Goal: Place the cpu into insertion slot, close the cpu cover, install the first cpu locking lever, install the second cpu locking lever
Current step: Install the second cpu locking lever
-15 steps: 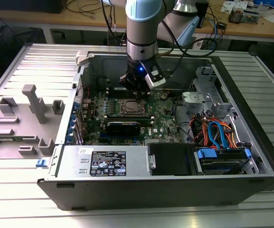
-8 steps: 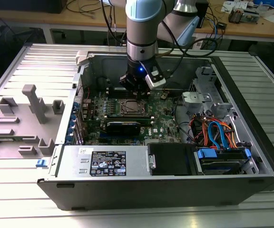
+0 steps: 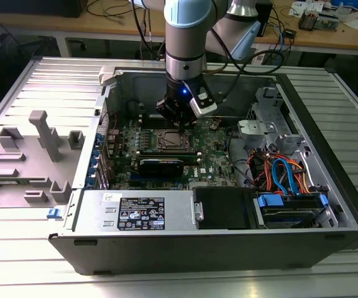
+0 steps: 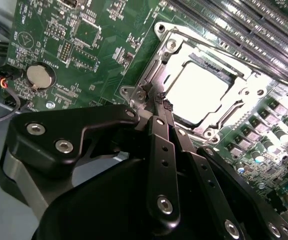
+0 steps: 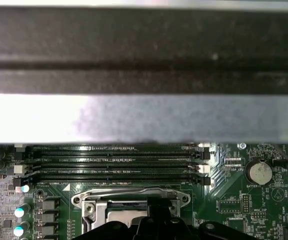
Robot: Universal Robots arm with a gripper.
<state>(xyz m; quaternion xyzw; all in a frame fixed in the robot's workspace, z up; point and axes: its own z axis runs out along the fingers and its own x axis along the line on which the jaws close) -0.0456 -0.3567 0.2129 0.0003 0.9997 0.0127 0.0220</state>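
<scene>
Green board fills the floor of the open case, and the pincer hangs low over it, just above the far edge of the slot in the exterior view. Its black fingers run together to a point in the second wrist view, pressed shut with nothing between them, the tips touching or almost touching the metal rim at one corner of the cover. Whether they actually bear on a lever there is hard to make out. Beyond the tips, the cover lies flat over the slot, and through its window the cpu shows as a glaring pale square, so bright that its surface cannot be read. In the first wrist view the pincer's own body cuts off most of the slot; its rim shows, with the memory slots beyond and a dark case wall above. A coin cell sits to one side of the fingers.
</scene>
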